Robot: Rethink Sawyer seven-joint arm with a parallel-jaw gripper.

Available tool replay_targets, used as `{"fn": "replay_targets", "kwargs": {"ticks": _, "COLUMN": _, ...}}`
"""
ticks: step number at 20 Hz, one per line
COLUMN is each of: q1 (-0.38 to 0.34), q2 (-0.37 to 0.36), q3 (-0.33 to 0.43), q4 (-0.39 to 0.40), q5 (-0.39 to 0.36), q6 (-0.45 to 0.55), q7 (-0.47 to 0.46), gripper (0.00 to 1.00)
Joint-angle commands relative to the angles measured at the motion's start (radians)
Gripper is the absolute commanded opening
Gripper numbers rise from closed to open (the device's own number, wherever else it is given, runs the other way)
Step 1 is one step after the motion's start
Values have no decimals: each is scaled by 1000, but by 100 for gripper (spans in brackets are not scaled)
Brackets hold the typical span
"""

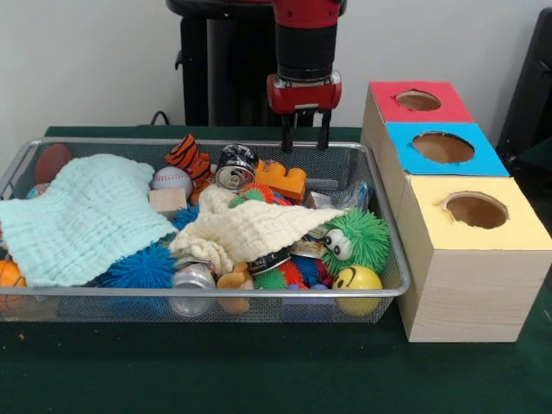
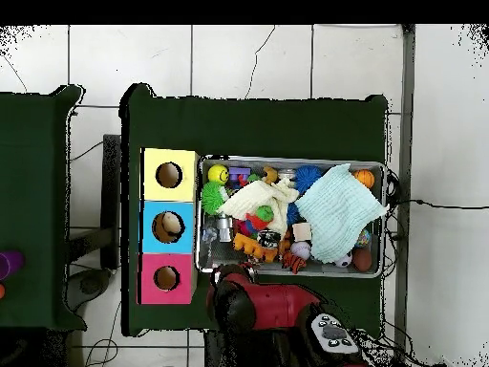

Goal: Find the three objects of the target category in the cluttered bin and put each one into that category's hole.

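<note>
- Step in hand, by judgement: search phase; nothing gripped, no item on its way to a hole.
- Gripper [image 1: 304, 138] hanging over far rim of bin [image 1: 216, 293], at 12 o'clock of the clutter in front view; two dark fingers [image 1: 285, 136] held apart, nothing between them.
- Bin on green table [image 1: 259, 371], just beside a row of three boxes at 3 o'clock in front view: red box [image 1: 392, 108] farthest, blue box [image 1: 405, 155] in middle, yellow box [image 1: 431, 216] nearest, one round hole in each top.
- Contents: mint cloth [image 1: 82, 216] over 9 o'clock half, cream cloth [image 1: 250, 228] at centre, crushed can [image 1: 235, 166], orange block [image 1: 280, 178], baseball [image 1: 172, 179], striped tiger toy [image 1: 190, 157], green fuzzy ball [image 1: 358, 239], yellow smiley ball [image 1: 357, 280], blue spiky ball [image 1: 142, 267].
- Target category not determinable from views.
- Next move, by judgement: descent onto an exposed item near 12 o'clock, or removal of a cloth to uncover hidden items; cloth snagging a likely risk.
- Room: pale tiled floor [image 2: 248, 57] around table in overhead view, cables on floor, second green table [image 2: 29, 191] at 9 o'clock, plain pale wall [image 1: 86, 60] behind the arm.
</note>
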Motion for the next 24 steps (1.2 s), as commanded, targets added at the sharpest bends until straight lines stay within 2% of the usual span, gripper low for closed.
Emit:
{"fn": "replay_targets", "kwargs": {"ticks": 1, "q1": -55, "q2": 86, "q3": 13, "q4": -21, "q5": 8, "q6": 63, "q7": 133, "gripper": 100}}
{"fn": "replay_targets", "kwargs": {"ticks": 8, "q1": -193, "q2": -51, "q3": 68, "q4": -5, "q5": -21, "q6": 242, "q7": 4, "gripper": 100}}
{"fn": "replay_targets", "kwargs": {"ticks": 15, "q1": -281, "q2": -116, "q3": 126, "q4": -29, "q5": -41, "q6": 370, "q7": -74, "gripper": 100}}
{"fn": "replay_targets", "kwargs": {"ticks": 18, "q1": -318, "q2": -156, "q3": 166, "q4": -48, "q5": -32, "q6": 462, "q7": -119, "gripper": 100}}
{"fn": "replay_targets", "kwargs": {"ticks": 21, "q1": -342, "q2": -169, "q3": 193, "q4": -81, "q5": -35, "q6": 527, "q7": -145, "gripper": 100}}
{"fn": "replay_targets", "kwargs": {"ticks": 24, "q1": -351, "q2": -148, "q3": 212, "q4": -112, "q5": -60, "q6": 524, "q7": -140, "gripper": 100}}
